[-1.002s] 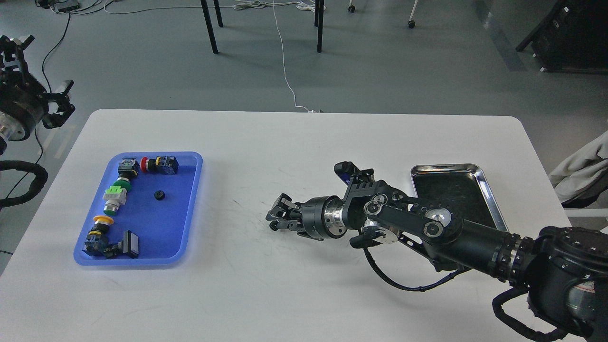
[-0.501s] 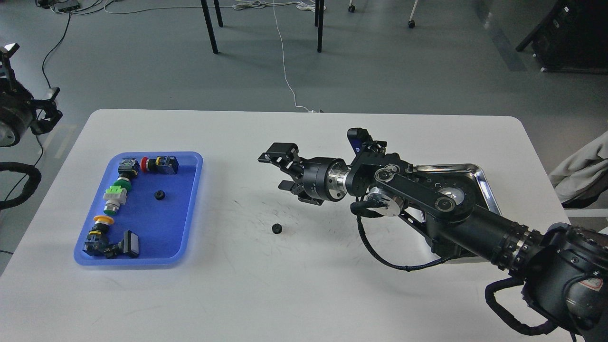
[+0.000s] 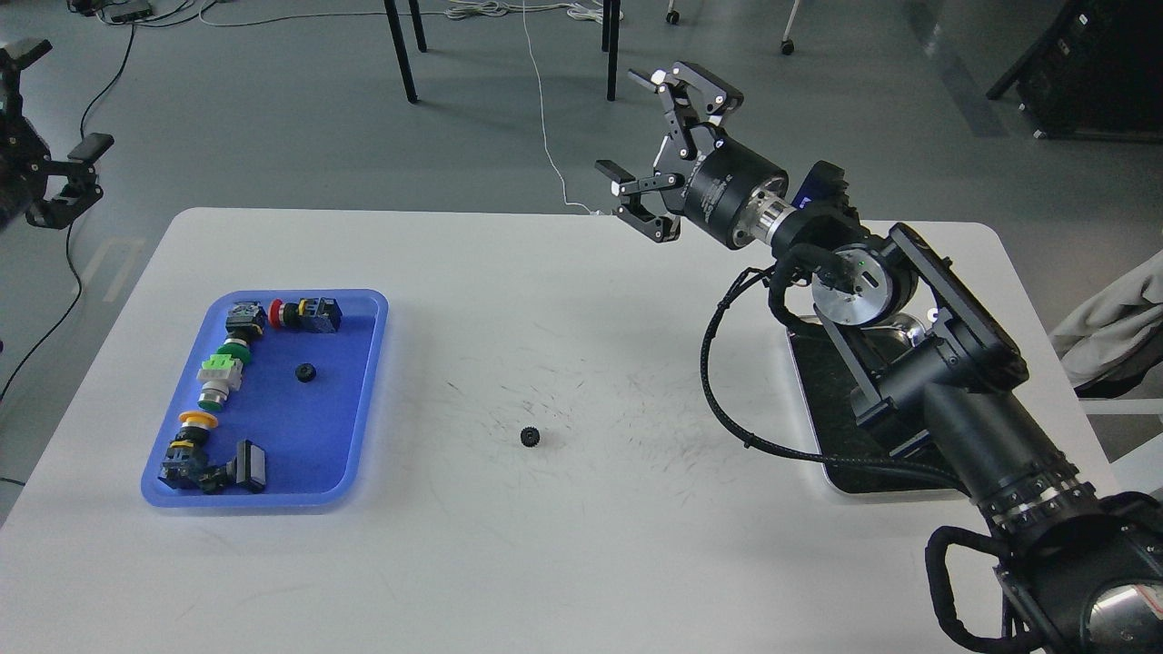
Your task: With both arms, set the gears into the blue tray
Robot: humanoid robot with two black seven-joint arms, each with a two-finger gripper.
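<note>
One small black gear (image 3: 530,437) lies alone on the white table, near the middle. A second gear (image 3: 306,371) rests inside the blue tray (image 3: 313,436) at the left of the table. My right gripper (image 3: 633,132) is open and holds nothing; it is raised high over the table's far edge, well above and to the right of the loose gear. My left gripper (image 3: 62,100) is off the table at the far left edge of the view, partly cut off, with its fingers spread apart and nothing between them.
Several colourful push-button switches (image 3: 221,377) line the blue tray's left side and far end. A shiny steel tray (image 3: 840,454) sits at the right, partly hidden by my right arm. Chair legs and cables stand on the floor beyond the table.
My right gripper let go of the gear on the table, then rose and swung back to the right. The left gripper shifted slightly at the left edge.
</note>
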